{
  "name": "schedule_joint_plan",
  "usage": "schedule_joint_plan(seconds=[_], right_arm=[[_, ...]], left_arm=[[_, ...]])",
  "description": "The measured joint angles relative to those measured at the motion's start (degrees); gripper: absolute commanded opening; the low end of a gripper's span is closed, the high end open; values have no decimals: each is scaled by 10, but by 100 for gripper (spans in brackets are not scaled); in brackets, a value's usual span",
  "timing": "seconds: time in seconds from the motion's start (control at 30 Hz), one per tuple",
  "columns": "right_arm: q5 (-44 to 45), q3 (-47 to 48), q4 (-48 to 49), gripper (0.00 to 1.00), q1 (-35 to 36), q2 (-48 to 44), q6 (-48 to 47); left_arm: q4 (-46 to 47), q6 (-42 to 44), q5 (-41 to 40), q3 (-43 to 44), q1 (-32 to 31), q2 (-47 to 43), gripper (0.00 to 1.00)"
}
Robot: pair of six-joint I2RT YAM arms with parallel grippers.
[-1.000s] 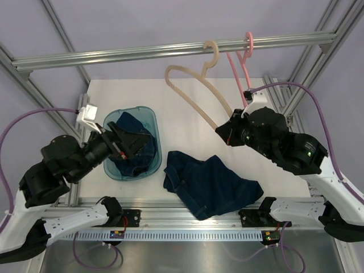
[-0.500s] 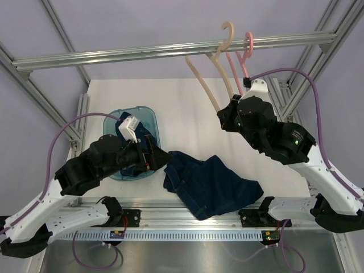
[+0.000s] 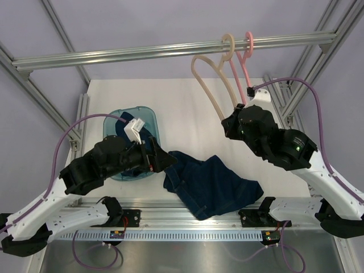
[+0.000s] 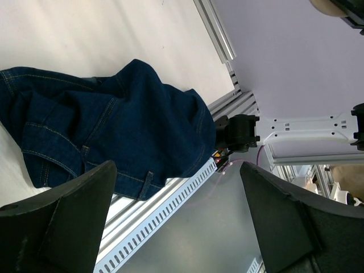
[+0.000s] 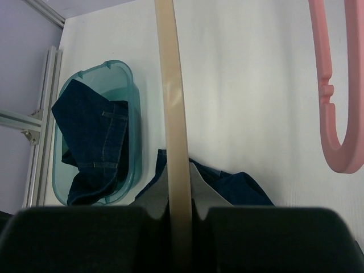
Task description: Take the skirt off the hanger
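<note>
The dark denim skirt point(image 3: 210, 182) lies crumpled on the white table near the front edge, off the hanger. It also shows in the left wrist view point(image 4: 114, 125) and the right wrist view point(image 5: 242, 185). The beige hanger point(image 3: 208, 92) has its hook over the top rail. My right gripper point(image 3: 230, 122) is shut on its lower arm, and the beige bar point(image 5: 173, 114) runs between the right gripper's point(image 5: 181, 196) jaws. My left gripper point(image 3: 164, 162) is open with nothing in it, high above the skirt's left edge; its fingers point(image 4: 62, 227) stand wide apart.
A pink hanger point(image 3: 243, 60) hangs on the rail point(image 3: 114, 55) just right of the beige one, seen also in the right wrist view point(image 5: 335, 96). A teal tub point(image 3: 149, 111) at the left holds another denim garment point(image 5: 91, 142). Aluminium frame posts line both sides.
The right arm shifted the beige hanger and its hook still sits on the rail beside the pink one. The left arm swung from over the tub rightward and down, still high above the skirt's left edge.
</note>
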Motion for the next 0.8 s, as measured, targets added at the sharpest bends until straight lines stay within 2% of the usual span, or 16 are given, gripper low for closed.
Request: schedule_joint_plan(seconds=[0.33,0.53,0.8], right_arm=[[27,32,-18,0,0,42,-12],[30,41,-19,0,-5,56,-18],[31,-10,17,4,-13,28,-12]], left_arm=[[-2,-2,-7,4,-53,67,93],[-1,-6,-17,4,-83,73,93],[-4,-6,-44,14,-121,118,94]])
